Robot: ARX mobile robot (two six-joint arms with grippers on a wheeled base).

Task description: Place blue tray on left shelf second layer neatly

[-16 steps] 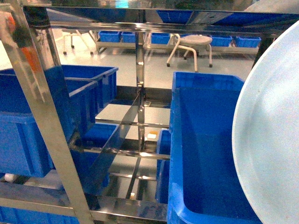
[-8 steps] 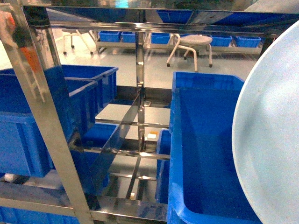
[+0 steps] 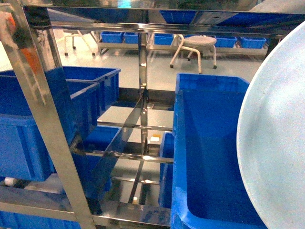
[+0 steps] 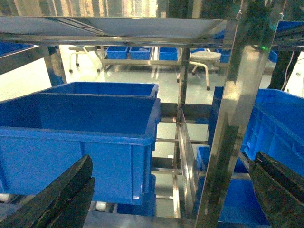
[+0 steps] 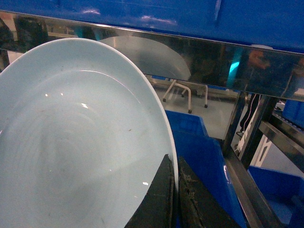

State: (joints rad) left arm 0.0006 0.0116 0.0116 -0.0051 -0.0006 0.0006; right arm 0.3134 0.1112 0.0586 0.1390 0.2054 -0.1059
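Storeroom: pale green floor, a white stool (image 3: 195, 46) and low racks of blue crates far behind; directly ahead of both my pincers stands the steel rack (image 3: 143, 95), mirror-bright uprights and thin rails

Right pincer (image 5: 175, 187): clenched on the rim of the blue tray (image 5: 71, 142), one finger on each face of the edge. The tray hangs steeply tilted, nearly on edge, rising up and to the left of that pincer; in the head view it fills the right margin. Judgement: held edge-on so it can slip between the shelf rails before being laid flat

Left pincer (image 4: 171, 199): released, both fingers spread wide, nothing between them. It hovers in front of the left bay, level with the big left crate (image 4: 80, 128)

Target, the left shelf second layer (image 3: 119, 155): I take it to be the tier ahead of the left pincer, but cannot say for certain which rail counts as second. The tray is not on it yet; it sits well to the right, in front of the right crate (image 3: 209, 157)

In the way:
- near upright (image 4: 232, 118), just right of the left pincer, between tray and left bay
- left crate takes most of that bay; free room beside it looks narrow
- top rail (image 5: 142, 47) close above the tray's rim, so little headroom for swinging it across
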